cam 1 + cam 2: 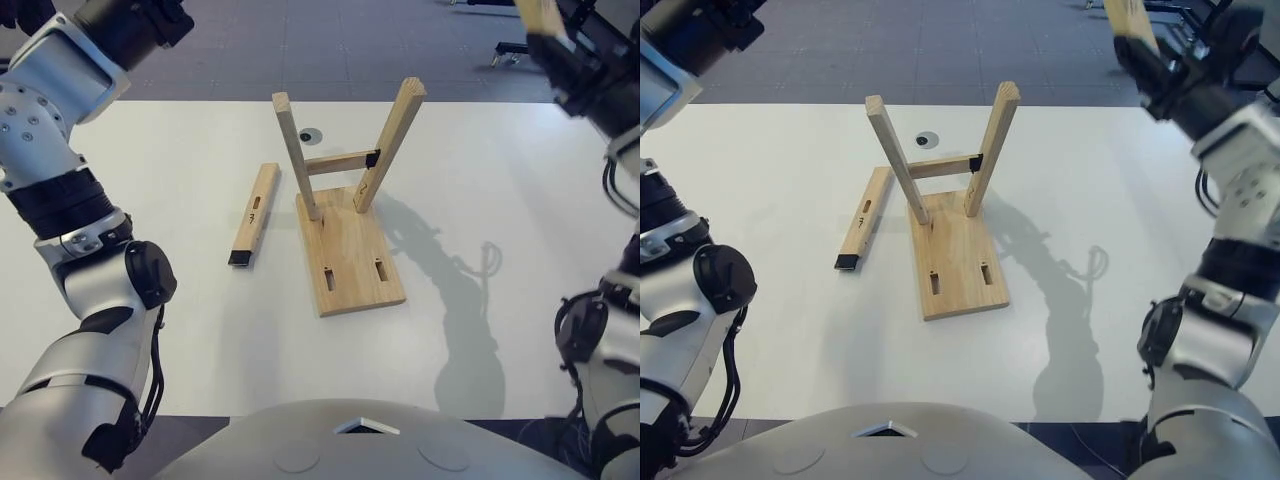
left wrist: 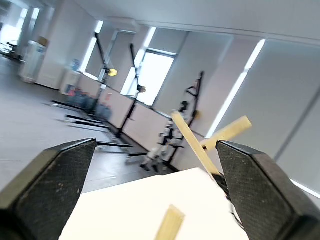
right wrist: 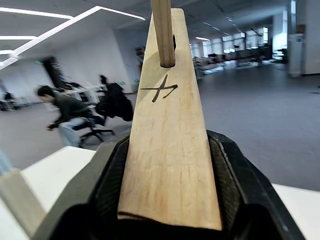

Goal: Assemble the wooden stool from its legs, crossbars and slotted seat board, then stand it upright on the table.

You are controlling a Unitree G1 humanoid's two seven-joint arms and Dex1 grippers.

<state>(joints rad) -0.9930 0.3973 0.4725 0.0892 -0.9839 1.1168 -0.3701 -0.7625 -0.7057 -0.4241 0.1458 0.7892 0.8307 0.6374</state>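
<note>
We see the seat board (image 1: pixel 355 265) flat on the table (image 1: pixel 500 200), two legs (image 1: pixel 296 150) standing in it, joined by a crossbar (image 1: pixel 338 162). A loose leg (image 1: pixel 255 213) lies just left. The right wrist view shows the right gripper (image 3: pixel 170 150) pinching a marked leg (image 3: pixel 170 115) with a second crossbar (image 3: pixel 162 30) plugged in. The left gripper (image 2: pixel 157 160) gapes wide.

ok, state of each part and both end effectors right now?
seat board: flat on table, near slots empty.
standing legs: two, plugged in board, leaning apart.
crossbar: joins them.
loose leg: flat, left of board.
held leg: raised, second crossbar plugged in.
left end effector: open, empty.
right end effector: shut on held leg.
</note>
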